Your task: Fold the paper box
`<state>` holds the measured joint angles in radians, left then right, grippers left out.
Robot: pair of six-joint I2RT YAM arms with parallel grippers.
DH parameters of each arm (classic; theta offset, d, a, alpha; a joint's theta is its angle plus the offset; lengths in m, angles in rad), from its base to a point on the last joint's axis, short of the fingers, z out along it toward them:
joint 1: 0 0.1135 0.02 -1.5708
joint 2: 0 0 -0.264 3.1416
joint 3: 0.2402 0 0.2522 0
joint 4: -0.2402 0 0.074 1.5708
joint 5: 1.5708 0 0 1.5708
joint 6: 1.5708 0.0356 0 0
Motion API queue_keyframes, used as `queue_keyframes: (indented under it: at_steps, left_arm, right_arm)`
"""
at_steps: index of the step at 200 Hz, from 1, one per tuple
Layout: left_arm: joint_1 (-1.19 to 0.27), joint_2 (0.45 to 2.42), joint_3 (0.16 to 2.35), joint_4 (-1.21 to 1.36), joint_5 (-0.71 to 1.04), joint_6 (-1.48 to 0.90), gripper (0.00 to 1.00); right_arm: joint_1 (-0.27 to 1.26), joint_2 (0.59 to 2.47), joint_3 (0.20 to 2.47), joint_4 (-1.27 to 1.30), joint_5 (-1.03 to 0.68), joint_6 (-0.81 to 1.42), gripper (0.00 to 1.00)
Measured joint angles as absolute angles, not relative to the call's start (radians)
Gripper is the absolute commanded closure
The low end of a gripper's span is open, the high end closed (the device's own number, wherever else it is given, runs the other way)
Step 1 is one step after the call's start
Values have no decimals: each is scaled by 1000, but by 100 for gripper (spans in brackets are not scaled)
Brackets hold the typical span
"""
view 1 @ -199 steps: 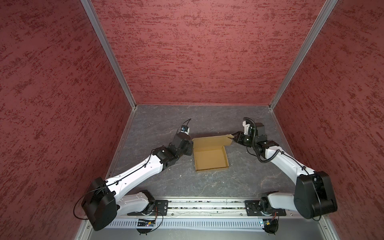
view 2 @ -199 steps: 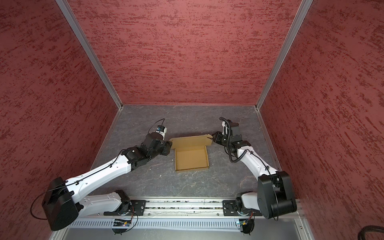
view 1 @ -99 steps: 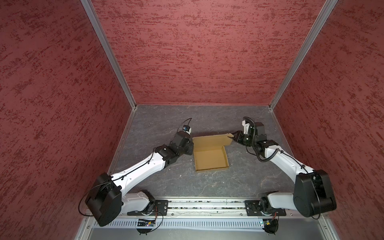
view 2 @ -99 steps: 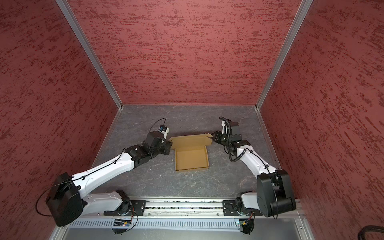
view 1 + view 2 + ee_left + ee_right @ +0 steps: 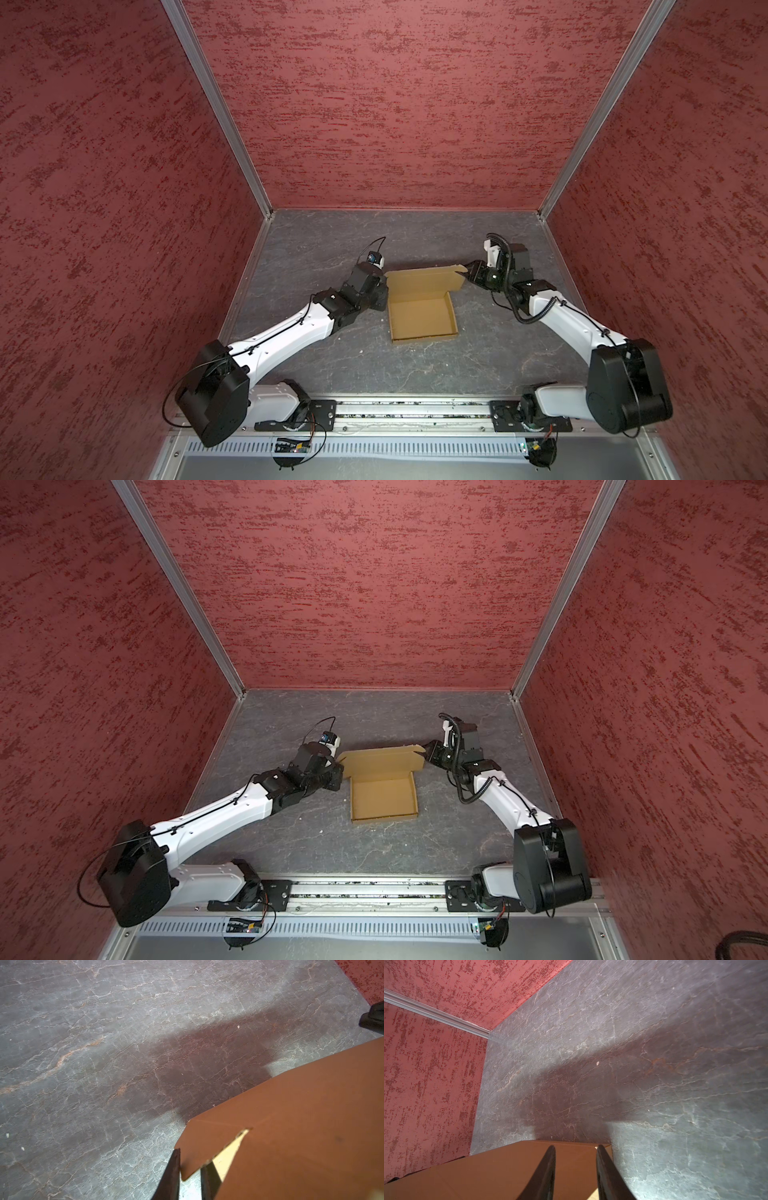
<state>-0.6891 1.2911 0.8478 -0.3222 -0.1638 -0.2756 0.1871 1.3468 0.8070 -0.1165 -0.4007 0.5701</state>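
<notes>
Two white-and-black arms meet at a half-folded paper box (image 5: 422,318) on the grey tabletop (image 5: 415,374).

The box is a shallow tan tray near the middle of the stone-patterned surface, with low walls up along its sides and the back panel raised behind it. The left gripper (image 5: 383,287) sits tight against the left end of that raised panel, but I can't tell whether its fingers pinch it. The right gripper (image 5: 468,274) comes in from the opposite side and touches the notched top right corner of the panel. Mottled red walls (image 5: 395,104) close in on three sides, and a metal rail (image 5: 411,415) along the front carries both arm bases.
</notes>
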Motion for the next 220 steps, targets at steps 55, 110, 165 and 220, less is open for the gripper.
queue_keyframes:
  at_steps: [55, 110, 165, 220]
  left_arm:
    - [-697, 1316, 874, -325, -162, -276, 79]
    - [-711, 1350, 910, -326, -160, -276, 80]
    - [-717, 1386, 926, -326, -164, -280, 84]
    - [-717, 1406, 955, -336, -209, -298, 94]
  right_arm:
    - [196, 1357, 807, -107, -402, 581, 66]
    - [213, 1367, 807, -86, -402, 600, 66]
    - [223, 1373, 807, -78, -402, 607, 66]
    - [225, 1373, 807, -76, -402, 611, 66]
